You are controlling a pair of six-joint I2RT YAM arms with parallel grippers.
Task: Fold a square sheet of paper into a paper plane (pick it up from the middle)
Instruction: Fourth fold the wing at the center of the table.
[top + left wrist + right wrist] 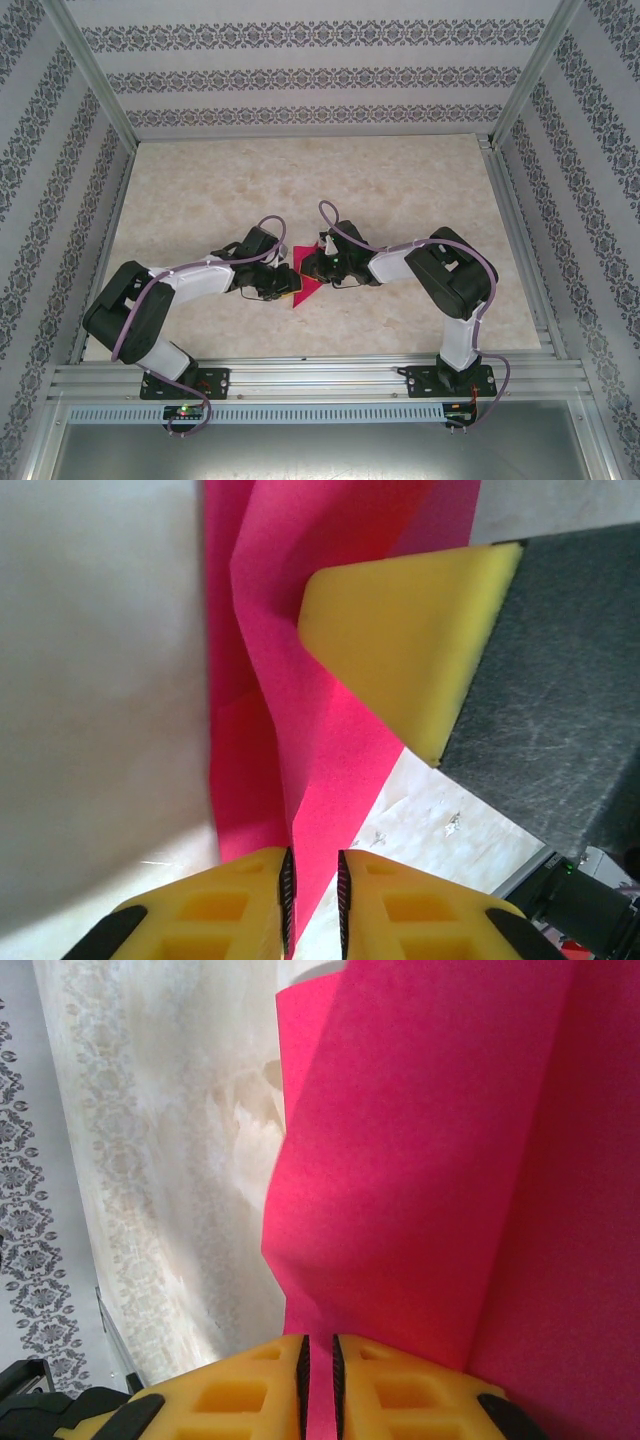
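Observation:
The square sheet of paper (304, 289) is bright magenta, creased and folded into layers, and sits between my two grippers at mid-table. One pointed corner of it faces the near edge. My left gripper (287, 283) comes in from the left. In the left wrist view its jaws (313, 900) are narrowed around a folded edge of the paper (300, 640). My right gripper (312, 263) reaches in from the right, and its yellow fingertip (400, 650) lies against the sheet. In the right wrist view that gripper (318, 1385) is slightly open at the paper (430, 1160).
The marble-patterned tabletop (300, 180) stretches away behind the grippers. Aluminium rails (300, 375) run along the near edge and both sides, with patterned walls (300, 80) around.

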